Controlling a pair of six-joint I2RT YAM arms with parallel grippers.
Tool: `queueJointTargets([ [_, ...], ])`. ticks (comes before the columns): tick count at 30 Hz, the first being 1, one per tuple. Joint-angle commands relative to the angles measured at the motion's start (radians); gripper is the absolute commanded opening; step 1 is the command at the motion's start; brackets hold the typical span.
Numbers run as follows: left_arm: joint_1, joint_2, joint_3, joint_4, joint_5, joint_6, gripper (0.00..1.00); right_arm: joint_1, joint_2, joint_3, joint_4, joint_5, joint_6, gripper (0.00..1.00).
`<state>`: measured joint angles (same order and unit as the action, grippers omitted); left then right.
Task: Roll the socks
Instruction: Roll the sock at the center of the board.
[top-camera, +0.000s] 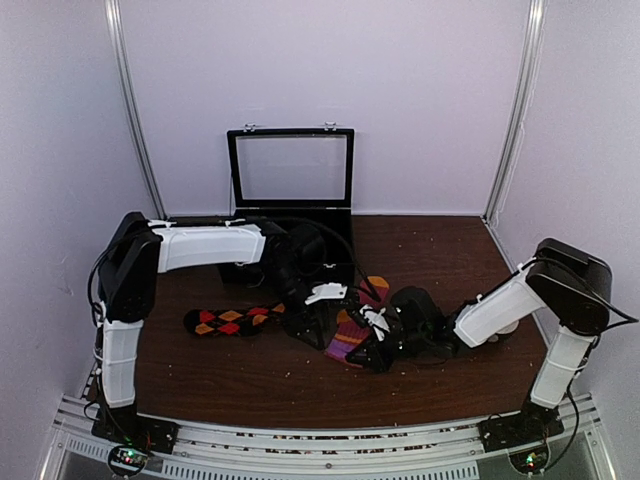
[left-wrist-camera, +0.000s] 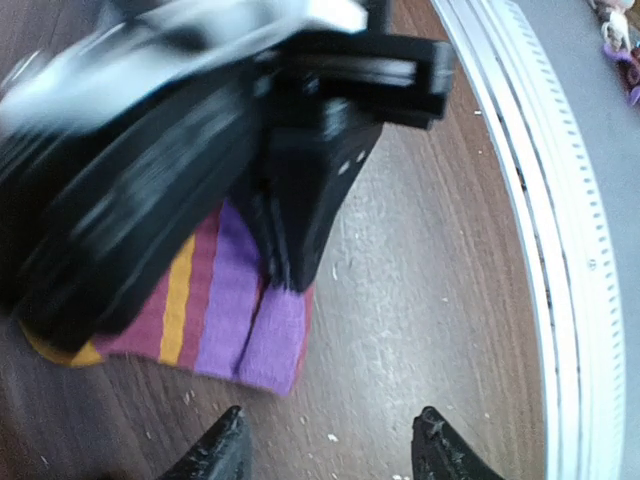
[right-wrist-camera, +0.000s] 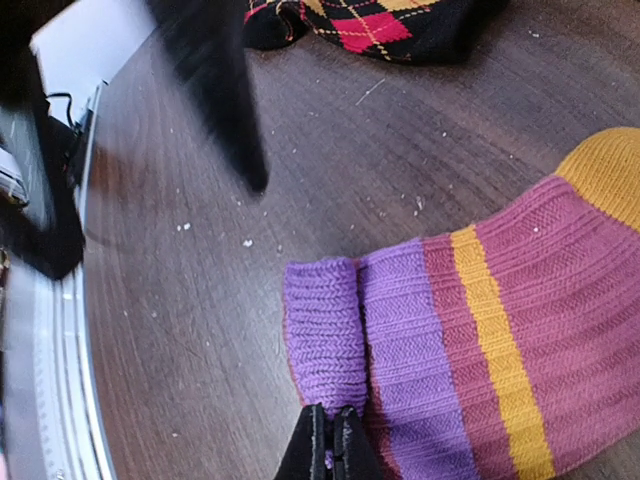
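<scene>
Right wrist view, nearest item: right gripper (right-wrist-camera: 328, 420). Two slim black fingers are nearly closed, with only a thin gap. They pinch the edge of the purple cuff of the striped sock (right-wrist-camera: 480, 340), and a sliver of purple fabric shows between the tips.

Striped sock: ribbed knit, soft, lying flat on the table (right-wrist-camera: 180, 330). The cuff end is folded over into a short, rounded purple roll. Behind the roll come bands of purple, magenta-pink, a narrow orange stripe, more magenta, then an orange patch at the frame edge.

Table: dark brown wood grain, slightly glossy, with small pale specks of lint.

Left wrist view: left gripper (left-wrist-camera: 332, 440). Its black pointed fingertips stand moderately apart with only bare wood between them. It holds nothing and touches nothing, and it sits just short of the purple cuff. The right gripper's blocky black body is blurred above the sock.

Further off, the argyle sock (right-wrist-camera: 390, 25) is black knit with red and orange diamonds. It lies flat, with bare wood between it and the striped sock.

Top view: a ridged metal rail (top-camera: 330, 440) runs along the near edge. Both grippers meet at the table centre over the striped sock, and the argyle sock stretches out to their left. At the far edge a black case (top-camera: 290, 168) stands with its lid upright; the lid is a rectangular frame around a pale pane.
</scene>
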<state>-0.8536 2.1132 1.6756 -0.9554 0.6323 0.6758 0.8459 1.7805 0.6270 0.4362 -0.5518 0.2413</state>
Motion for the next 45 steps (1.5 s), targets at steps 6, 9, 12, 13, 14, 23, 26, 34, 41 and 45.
queueJointTargets([
  [6, -0.104, 0.057, 0.066, 0.081, -0.144, 0.086, 0.51, -0.067, 0.124, 0.011, -0.235, -0.067, 0.055, 0.0],
  [9, -0.111, 0.08, 0.073, 0.085, -0.189, 0.095, 0.51, -0.071, 0.122, 0.009, -0.255, -0.061, 0.048, 0.0],
  [12, -0.117, 0.09, 0.062, 0.088, -0.238, 0.117, 0.5, -0.073, 0.128, 0.003, -0.254, -0.064, 0.052, 0.0],
  [13, -0.117, 0.094, 0.06, 0.09, -0.248, 0.117, 0.5, -0.074, 0.129, 0.001, -0.258, -0.067, 0.05, 0.0],
  [14, -0.117, 0.099, 0.058, 0.09, -0.255, 0.118, 0.49, -0.074, 0.129, 0.001, -0.264, -0.069, 0.048, 0.0],
  [23, -0.138, 0.129, 0.063, 0.1, -0.301, 0.131, 0.38, -0.081, 0.101, -0.004, -0.316, -0.068, 0.024, 0.0],
  [26, -0.14, 0.134, 0.056, 0.099, -0.306, 0.137, 0.35, -0.086, 0.102, -0.002, -0.31, -0.075, 0.036, 0.0],
  [34, -0.14, 0.148, 0.03, 0.063, -0.322, 0.129, 0.32, -0.087, 0.11, -0.016, -0.266, -0.097, 0.067, 0.0],
  [41, -0.142, 0.142, 0.017, 0.075, -0.315, 0.096, 0.34, -0.098, 0.103, -0.038, -0.231, -0.127, 0.086, 0.0],
  [45, -0.141, 0.097, -0.032, 0.11, -0.288, 0.062, 0.48, -0.109, 0.105, -0.06, -0.181, -0.155, 0.114, 0.0],
])
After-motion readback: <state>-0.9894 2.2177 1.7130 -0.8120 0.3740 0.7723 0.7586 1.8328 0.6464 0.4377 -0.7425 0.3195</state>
